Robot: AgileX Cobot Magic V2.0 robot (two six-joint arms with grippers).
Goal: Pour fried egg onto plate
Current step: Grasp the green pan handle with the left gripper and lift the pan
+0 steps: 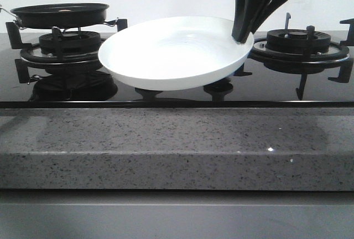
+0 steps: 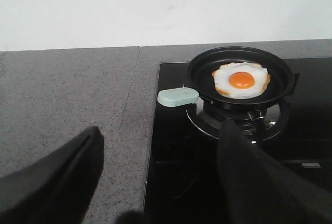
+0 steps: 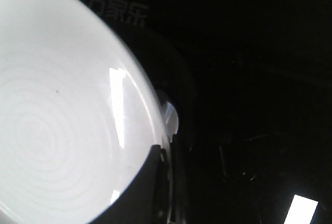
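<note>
Front view: one plate (image 1: 176, 53), white, glossy, empty, held clear of the black glass hob (image 1: 166, 92) and tilted, its near rim lower than its far-right rim. The right gripper (image 1: 241, 39) comes down from the upper right and pinches the plate's rim at the right side; fingers closed on that rim. In the right wrist view the plate (image 3: 62, 120) fills the left part of the frame, faint concentric rings on its inner surface, a dark finger (image 3: 142, 193) lying over its edge.

Burners counted: two, one at left (image 1: 69, 45) and one at right (image 1: 298, 42), each with black pan supports. The plate hangs between them.

One black frying pan (image 1: 60, 13) sits on the left burner. One fried egg (image 2: 241, 80) lies flat inside the pan (image 2: 241, 76), white with browned edges and a single orange yolk, about in the pan's middle as the left wrist view shows it. From the front the egg is barely visible over the pan's rim. The pan's pale green handle (image 2: 178, 97) sticks out over the hob's edge toward the grey speckled counter (image 2: 67, 94).

Left gripper (image 2: 161, 172): two dark fingers spread wide apart, nothing between them, above the counter and the hob edge, apart from the pan. Not seen in the front view.

Egg and plate are well apart.
</note>
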